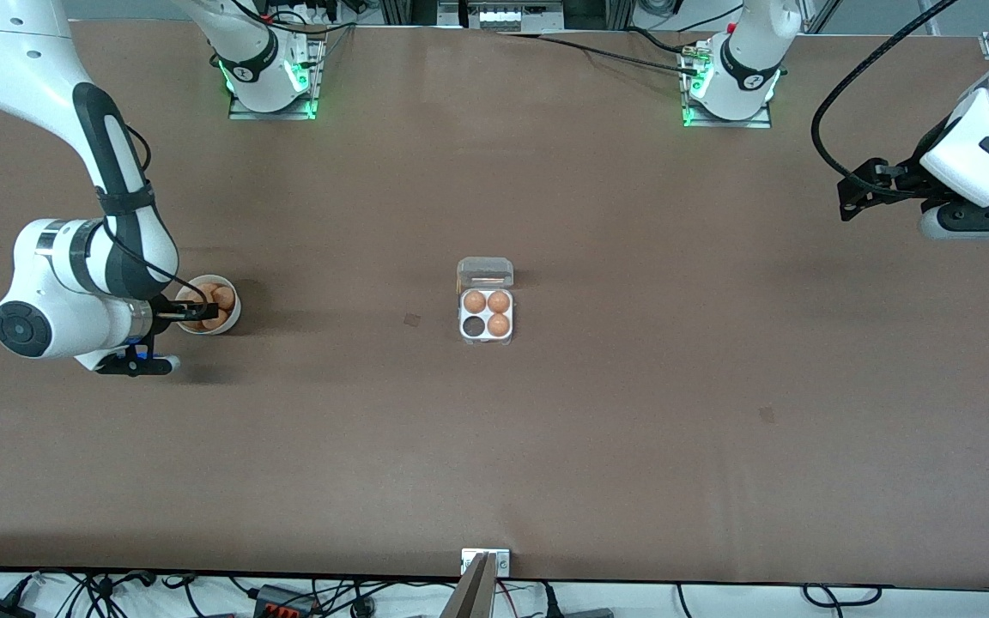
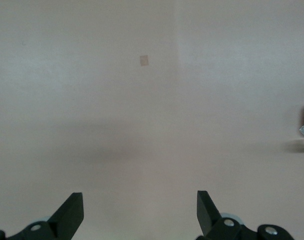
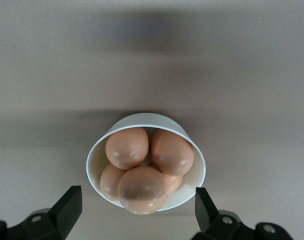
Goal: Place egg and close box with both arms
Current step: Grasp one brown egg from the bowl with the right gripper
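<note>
The box point(image 1: 487, 318) sits near the middle of the table point(image 1: 632, 446) with its clear lid point(image 1: 486, 273) swung open and lying flat on the side farther from the front camera. Three of its four round cells hold an orange-brown egg point(image 1: 499, 324); the fourth cell point(image 1: 471, 327), in the row nearer the front camera and toward the right arm's end, is vacant and shows dark. Toward the right arm's end of the table, at about the same depth as the box and well apart from it, stands a round white bowl point(image 1: 229, 319) containing a pile of like eggs point(image 3: 142, 189), at least four visible in the right wrist view. The right gripper point(image 1: 194, 314) is positioned directly over this bowl with its fingers point(image 3: 67, 207) spread wide apart, one to each side of the bowl, gripping nothing. The left gripper point(image 1: 848, 199) waits in the air over the left arm's end of the table, well apart from the box, its fingers point(image 2: 71, 214) likewise spread apart and empty over bare tabletop.
</note>
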